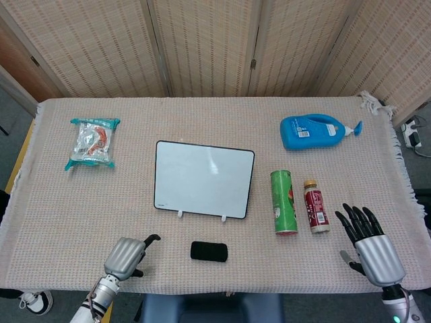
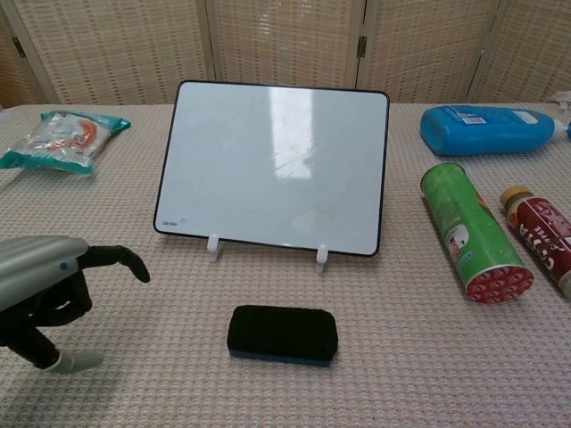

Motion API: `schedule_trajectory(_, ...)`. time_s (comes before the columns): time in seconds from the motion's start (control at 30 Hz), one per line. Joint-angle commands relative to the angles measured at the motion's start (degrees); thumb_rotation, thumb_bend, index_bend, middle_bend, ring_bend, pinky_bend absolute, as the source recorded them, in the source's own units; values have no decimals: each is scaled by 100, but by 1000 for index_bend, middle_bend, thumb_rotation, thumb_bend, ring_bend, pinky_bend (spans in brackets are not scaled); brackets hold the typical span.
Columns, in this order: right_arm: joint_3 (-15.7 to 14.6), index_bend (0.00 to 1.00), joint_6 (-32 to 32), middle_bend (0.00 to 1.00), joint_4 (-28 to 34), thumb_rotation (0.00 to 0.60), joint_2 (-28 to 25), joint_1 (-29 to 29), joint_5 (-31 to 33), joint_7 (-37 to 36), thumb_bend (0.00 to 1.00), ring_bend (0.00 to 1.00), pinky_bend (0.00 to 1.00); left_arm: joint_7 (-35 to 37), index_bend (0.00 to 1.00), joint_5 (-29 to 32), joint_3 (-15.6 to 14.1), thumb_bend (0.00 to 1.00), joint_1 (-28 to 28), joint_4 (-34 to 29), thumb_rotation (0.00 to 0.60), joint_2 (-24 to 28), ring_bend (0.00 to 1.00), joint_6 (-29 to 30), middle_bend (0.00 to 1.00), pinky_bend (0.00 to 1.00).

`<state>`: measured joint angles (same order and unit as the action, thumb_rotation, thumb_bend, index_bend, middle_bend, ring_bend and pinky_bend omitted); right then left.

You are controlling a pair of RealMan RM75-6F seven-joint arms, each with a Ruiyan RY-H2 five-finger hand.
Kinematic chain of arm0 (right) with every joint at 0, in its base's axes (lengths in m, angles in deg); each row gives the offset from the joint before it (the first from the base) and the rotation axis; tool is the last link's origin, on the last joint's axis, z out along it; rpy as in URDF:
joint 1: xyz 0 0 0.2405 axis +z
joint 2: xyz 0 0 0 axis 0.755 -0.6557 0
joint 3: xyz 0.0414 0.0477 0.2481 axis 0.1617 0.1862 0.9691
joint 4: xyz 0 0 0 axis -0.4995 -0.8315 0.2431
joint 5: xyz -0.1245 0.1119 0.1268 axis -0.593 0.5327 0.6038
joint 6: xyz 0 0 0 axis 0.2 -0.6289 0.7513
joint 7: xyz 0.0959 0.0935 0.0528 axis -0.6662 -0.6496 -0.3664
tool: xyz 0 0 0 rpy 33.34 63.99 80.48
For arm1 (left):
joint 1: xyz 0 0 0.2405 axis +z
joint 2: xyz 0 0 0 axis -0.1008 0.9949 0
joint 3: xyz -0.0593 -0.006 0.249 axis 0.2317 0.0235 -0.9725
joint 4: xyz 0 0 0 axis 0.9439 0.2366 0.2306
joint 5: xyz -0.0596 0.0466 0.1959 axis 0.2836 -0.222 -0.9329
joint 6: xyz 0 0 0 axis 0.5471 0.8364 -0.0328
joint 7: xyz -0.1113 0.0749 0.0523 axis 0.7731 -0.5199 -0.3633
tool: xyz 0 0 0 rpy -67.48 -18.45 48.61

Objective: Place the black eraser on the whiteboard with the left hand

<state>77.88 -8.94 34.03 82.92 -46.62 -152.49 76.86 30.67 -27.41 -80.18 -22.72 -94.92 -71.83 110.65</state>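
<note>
Black eraser [image 2: 282, 333] before whiteboard [image 2: 275, 166], green can [image 2: 471, 231] right

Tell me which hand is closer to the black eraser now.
Left. The left hand is a short way to the left of the black eraser, not touching it. The right hand rests far on the eraser's other side, past the green can and the red bottle.

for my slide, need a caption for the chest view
Left robot hand nears the eraser lying in front of the whiteboard.

Glossy whiteboard [image 2: 272, 165], matt woven tablecloth [image 2: 161, 357]
</note>
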Motion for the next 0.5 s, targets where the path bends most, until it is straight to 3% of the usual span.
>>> schedule_trajectory(0.03,-2,0,-4,0,3,600,-6,1,-1,-17,268,36,48,-409,293,545,176,285,-277,94,600,-462,1000,-100,1000,1000)
schedule_trajectory(0.27,-9,0,-97,0,13,600,-63,-23,-31,-113,268,36,48,-882,289,1305,412,286,-661,242,600,-1020,1000,-12,1000,1000)
schedule_trajectory(0.5,-8,0,-77,0,48,600,-86,-25,7,-122,268,37,48,-1173,297,1652,384,286,-941,350,600,-1429,1000,155,1000,1000)
